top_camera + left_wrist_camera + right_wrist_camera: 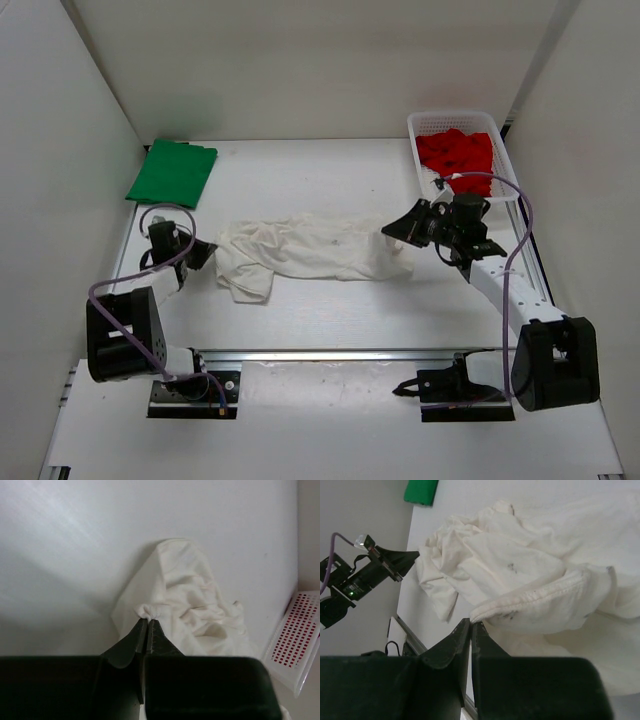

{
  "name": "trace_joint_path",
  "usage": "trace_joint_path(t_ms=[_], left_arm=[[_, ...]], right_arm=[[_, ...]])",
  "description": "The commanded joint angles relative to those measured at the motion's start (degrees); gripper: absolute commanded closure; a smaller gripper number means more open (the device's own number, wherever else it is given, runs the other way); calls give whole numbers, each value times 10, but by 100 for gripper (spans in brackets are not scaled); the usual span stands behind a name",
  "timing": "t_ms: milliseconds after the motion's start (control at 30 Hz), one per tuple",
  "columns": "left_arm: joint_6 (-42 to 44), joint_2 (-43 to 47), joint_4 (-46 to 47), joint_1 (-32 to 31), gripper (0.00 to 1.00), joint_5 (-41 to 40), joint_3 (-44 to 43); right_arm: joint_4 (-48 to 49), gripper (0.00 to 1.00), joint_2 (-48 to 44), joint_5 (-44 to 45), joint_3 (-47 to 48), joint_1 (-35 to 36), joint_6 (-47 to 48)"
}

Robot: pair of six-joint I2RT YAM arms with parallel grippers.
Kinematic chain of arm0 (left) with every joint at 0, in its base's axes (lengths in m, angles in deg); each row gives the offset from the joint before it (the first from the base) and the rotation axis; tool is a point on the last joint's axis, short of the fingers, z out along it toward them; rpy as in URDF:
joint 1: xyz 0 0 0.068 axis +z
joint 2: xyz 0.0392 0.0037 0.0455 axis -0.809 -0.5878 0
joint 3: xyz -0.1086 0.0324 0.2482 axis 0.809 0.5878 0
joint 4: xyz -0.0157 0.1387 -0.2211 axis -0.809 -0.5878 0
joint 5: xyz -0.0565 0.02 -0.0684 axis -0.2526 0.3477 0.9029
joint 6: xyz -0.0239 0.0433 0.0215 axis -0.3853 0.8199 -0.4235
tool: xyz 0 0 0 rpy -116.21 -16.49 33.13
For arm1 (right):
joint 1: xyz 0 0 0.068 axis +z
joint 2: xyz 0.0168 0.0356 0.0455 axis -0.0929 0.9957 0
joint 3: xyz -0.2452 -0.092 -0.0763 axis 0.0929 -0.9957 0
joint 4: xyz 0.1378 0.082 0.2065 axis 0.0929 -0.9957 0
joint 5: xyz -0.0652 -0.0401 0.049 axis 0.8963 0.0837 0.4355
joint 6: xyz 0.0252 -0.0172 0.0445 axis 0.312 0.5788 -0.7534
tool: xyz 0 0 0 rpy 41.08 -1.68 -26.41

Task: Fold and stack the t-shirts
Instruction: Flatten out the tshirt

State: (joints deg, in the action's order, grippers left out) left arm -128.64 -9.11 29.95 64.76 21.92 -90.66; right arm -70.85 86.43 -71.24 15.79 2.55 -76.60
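Observation:
The white t-shirt (310,250) lies crumpled and stretched across the middle of the table. My left gripper (207,252) is shut on a pinch of its left edge (148,611). My right gripper (395,232) is shut on a hem at its right end (479,617). The shirt also fills the right wrist view (530,575). The green t-shirt (172,172) lies folded flat at the far left. The red t-shirt (457,152) lies bunched in the basket at the far right.
The white mesh basket (505,150) stands at the far right corner against the wall; its corner shows in the left wrist view (295,645). White walls close in the table on three sides. A metal rail (340,354) runs along the near edge.

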Motion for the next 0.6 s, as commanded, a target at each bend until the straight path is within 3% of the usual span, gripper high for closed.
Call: trace_joint_path(t_ms=[0,167,333,433,500,567], left_arm=[[43,22,-41,-23,98,-37,-85],[57,-46,-79,-47,100,-47,-230],[49,-175,-188,-71,100,-6,-537],[47,-191,-250,-74,100,9,-747],[44,-165,-239,-46,100,23,-749],[29,-93,-196,-11,100,61,-655]], right_arm=[[24,100,9,-1,52,-20,-6],[29,100,74,-12,134,-37,-27],[19,100,158,-66,308,-46,-65],[-5,100,169,-85,446,-50,-83],[-54,100,162,-85,487,-46,-68],[-70,100,127,-91,468,-46,-62]])
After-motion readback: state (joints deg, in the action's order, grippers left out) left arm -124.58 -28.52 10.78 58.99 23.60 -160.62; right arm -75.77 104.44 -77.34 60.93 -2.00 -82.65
